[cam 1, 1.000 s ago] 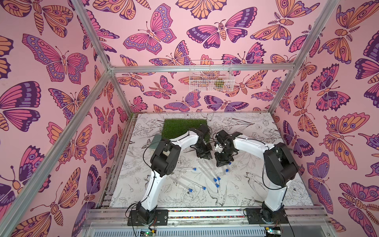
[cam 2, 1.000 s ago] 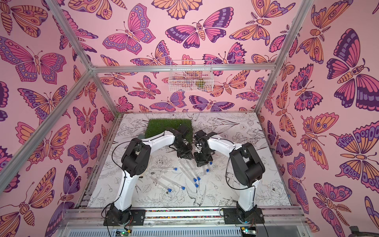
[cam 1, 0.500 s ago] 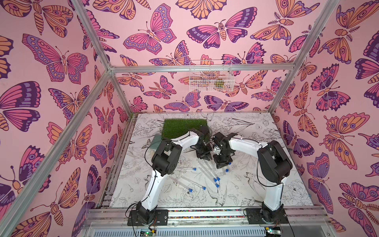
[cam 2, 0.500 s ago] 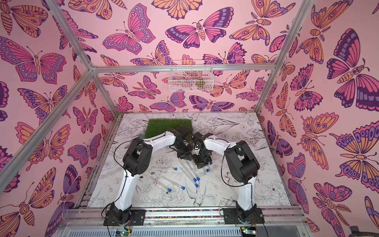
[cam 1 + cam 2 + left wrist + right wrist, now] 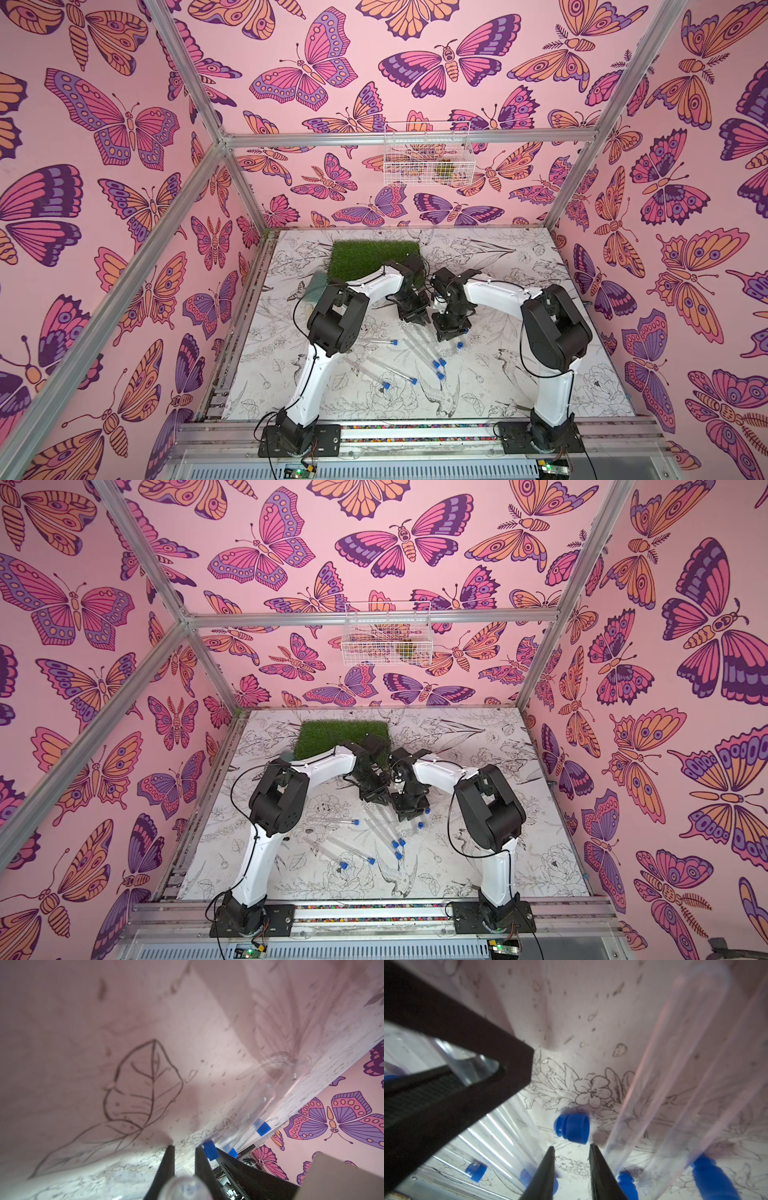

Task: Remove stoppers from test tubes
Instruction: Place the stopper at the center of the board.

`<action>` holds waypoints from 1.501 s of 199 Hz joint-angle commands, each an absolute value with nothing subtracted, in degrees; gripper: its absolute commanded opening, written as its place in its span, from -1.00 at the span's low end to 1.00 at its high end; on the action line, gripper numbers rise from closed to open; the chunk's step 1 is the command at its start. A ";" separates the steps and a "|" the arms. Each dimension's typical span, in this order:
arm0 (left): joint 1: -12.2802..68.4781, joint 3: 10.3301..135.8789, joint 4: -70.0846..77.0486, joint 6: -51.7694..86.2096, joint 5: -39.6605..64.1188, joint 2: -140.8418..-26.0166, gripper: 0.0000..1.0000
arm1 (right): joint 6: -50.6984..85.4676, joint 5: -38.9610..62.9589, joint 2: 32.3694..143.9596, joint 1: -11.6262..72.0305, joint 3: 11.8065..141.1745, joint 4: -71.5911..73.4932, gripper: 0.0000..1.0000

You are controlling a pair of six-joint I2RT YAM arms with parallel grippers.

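While the left hand [image 5: 182,1147] clamps one clear test tube [image 5: 471,1064], the right hand [image 5: 572,1146] stands parted and empty, a loose blue stopper [image 5: 572,1128] on the bench [image 5: 571,1022] just ahead of it; capped test tubes [image 5: 675,1084] lie alongside, roughly parallel.

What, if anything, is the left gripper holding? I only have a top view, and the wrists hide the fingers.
Observer: A tube. In the left wrist view the left gripper is shut on it, rounded end toward the camera.
Operator: Is a stopper in it?
Observer: It seems not. In the right wrist view its other end looks open, with no blue in it.
Operator: Is the right gripper carrying anything?
Observer: No. Its wrist view shows the right gripper with jaws apart and empty; a loose stopper is just past the tips.
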State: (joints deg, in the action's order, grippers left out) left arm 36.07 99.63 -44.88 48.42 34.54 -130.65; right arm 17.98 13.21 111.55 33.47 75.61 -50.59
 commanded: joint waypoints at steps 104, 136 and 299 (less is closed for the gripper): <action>36.30 97.58 -45.52 46.85 34.95 -129.97 -0.33 | 21.91 13.36 98.55 34.10 75.58 -52.76 -0.20; 36.30 97.29 -45.31 46.69 35.04 -129.35 -0.28 | 23.10 13.29 93.54 34.09 72.04 -52.29 -0.08; 37.44 95.32 -43.65 47.29 34.37 -120.75 0.26 | 25.22 10.89 75.42 34.10 59.08 -52.46 0.32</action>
State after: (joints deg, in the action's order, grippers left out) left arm 36.91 96.42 -43.35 47.57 35.16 -124.75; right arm 24.29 12.34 77.08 33.80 59.46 -50.87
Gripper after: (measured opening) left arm 0.618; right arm 0.649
